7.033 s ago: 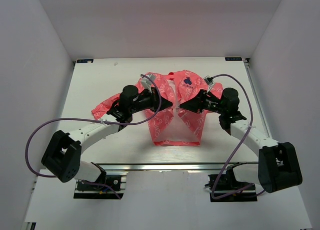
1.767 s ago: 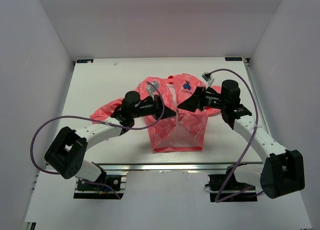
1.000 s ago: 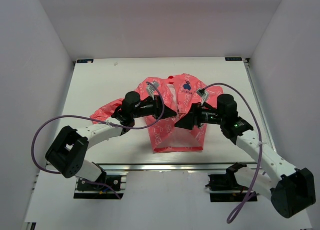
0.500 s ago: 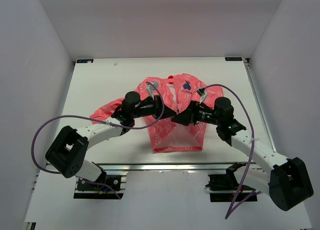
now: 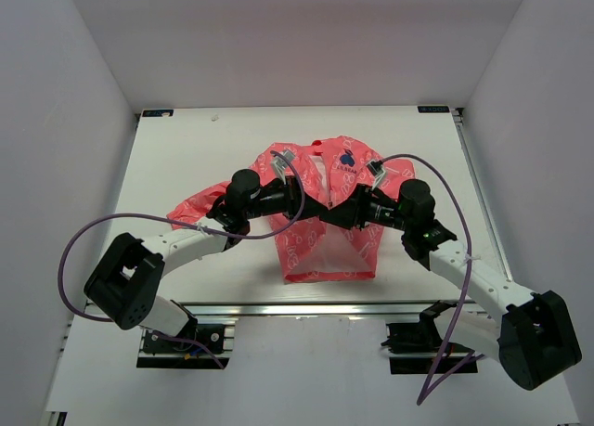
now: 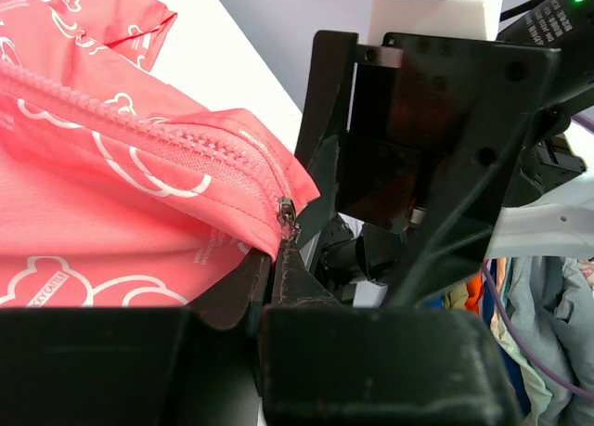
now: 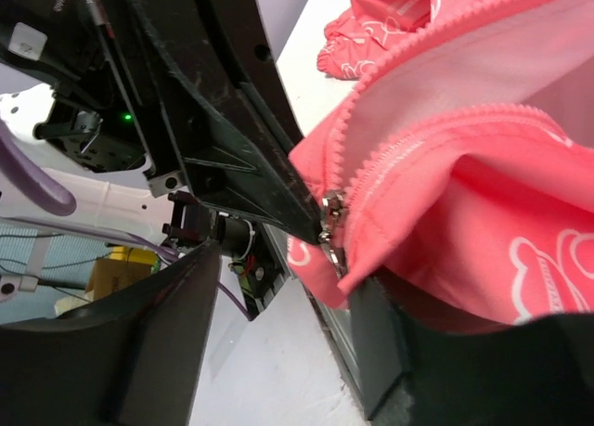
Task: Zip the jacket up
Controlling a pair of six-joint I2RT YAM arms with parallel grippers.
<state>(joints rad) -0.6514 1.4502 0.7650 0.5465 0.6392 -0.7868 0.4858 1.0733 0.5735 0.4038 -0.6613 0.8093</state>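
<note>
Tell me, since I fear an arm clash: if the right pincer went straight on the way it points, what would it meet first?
Probably the zipper edge of the jacket; the left pincer clamps it just behind, though depth there is unclear.

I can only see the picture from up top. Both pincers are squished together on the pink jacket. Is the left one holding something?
Observer: Yes. Its wrist view shows the left pincer shut on the jacket corner, just under the zipper slider.
Operator: Did the other one grab it too?
Observer: Not yet. The right pincer has its fingers apart, with that corner and the slider between them.
Operator: Is the zipper done up there?
Observer: No. In the right wrist view, two rows of teeth run apart from the slider and are not meshed.
</note>
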